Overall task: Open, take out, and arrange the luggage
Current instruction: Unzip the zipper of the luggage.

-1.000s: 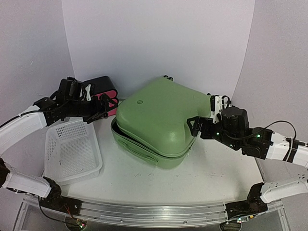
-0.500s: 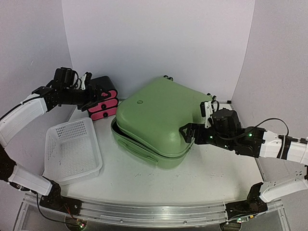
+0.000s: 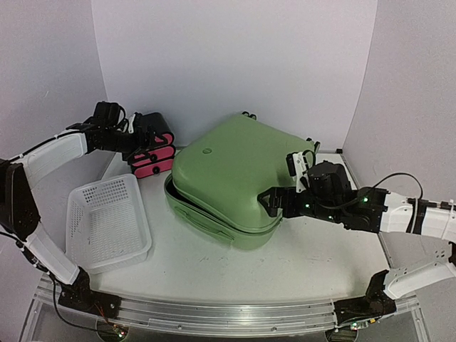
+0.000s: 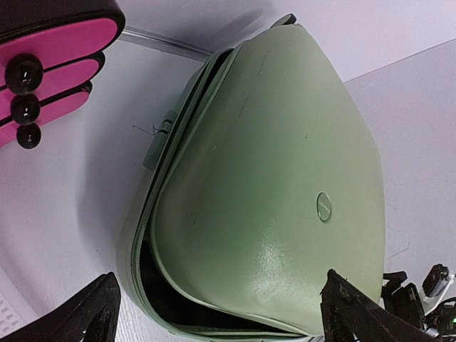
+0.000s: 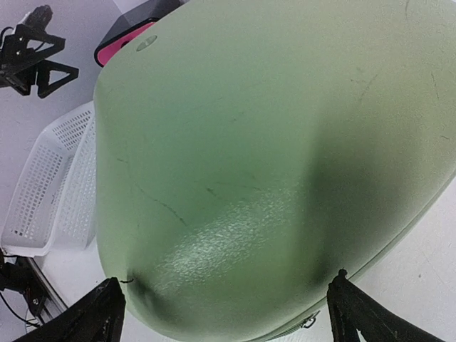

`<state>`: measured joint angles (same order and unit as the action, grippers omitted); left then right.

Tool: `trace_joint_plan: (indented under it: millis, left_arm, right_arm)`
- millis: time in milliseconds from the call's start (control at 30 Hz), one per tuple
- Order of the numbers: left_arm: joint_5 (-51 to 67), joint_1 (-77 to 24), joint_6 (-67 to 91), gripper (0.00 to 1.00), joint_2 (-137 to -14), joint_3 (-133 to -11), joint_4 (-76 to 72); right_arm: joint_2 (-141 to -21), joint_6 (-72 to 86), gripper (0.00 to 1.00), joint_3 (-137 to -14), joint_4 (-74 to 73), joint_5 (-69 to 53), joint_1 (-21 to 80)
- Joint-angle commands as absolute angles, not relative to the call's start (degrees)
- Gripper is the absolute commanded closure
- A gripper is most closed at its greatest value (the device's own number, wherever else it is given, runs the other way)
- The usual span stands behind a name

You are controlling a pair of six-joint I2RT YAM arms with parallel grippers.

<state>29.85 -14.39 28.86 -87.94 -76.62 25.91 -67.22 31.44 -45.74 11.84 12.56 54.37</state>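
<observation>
The luggage (image 3: 228, 174) is a light-green hard-shell case lying flat mid-table. Its lid sits slightly ajar, and the left wrist view shows a dark gap (image 4: 153, 281) along the zipper seam. My left gripper (image 3: 140, 140) hovers open at the back left, by the drawer box, well left of the luggage; in its own view the case (image 4: 285, 178) lies beyond the spread left gripper (image 4: 218, 292). My right gripper (image 3: 275, 201) is open at the case's front right corner, and in its own view the right gripper (image 5: 226, 285) straddles the green lid (image 5: 249, 142) with nothing clamped.
A black drawer box with pink fronts (image 3: 153, 153) stands at the back left, close to the luggage's left end. A white perforated basket (image 3: 107, 221) sits at the front left. Grey walls close in on both sides.
My left gripper has moved only a little, staying by the drawer box. My right gripper has slid leftward and nearer along the case's right front corner. Both stayed open.
</observation>
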Motion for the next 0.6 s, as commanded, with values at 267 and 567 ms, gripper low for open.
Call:
trace_joint_plan:
  millis: [267,567]
  left_arm:
    - [39.09,-13.81,32.22,0.01,-96.15,-82.93,19.16]
    - [40.41,-13.95,34.8,0.03,-95.65,-77.62,16.37]
  right_arm:
    - [-74.25,24.46,0.02,-58.31,4.38,28.04,63.75]
    - [-81.64,21.24,0.02,-65.51,-3.43,39.42,71.35]
